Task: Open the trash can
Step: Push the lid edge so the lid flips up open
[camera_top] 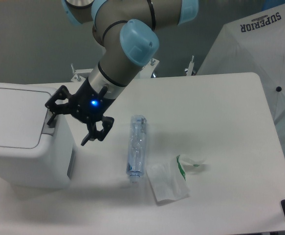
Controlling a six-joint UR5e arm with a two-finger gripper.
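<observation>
Trash can (20, 142) first: I see it at the left end of the table (220, 147), a big boxy white bin with rounded corners, its flat lid (12, 117) lying shut and level. I judge the body to be stiff moulded plastic, light for its bulk and smooth enough to slip, so a hard sideways shove could slide the whole bin along the tabletop instead of working the lid. The place to act is the grey push tab (48, 125) at the right edge of the lid; I read it as a press latch, so it wants a short downward push with one fingertip, not a pinch. My gripper (69, 120) hangs just right of the trash can, its fingers spread wide apart and holding nothing. One finger (54, 104) sits right at the tab; whether it is touching I cannot tell from this view. The other finger (97, 132) hangs off the bin's right side, above the table. Further right of the trash can lie a clear plastic bottle (136, 147) and, beyond that, a crumpled white wrapper (169, 182), both well apart from the bin.
</observation>
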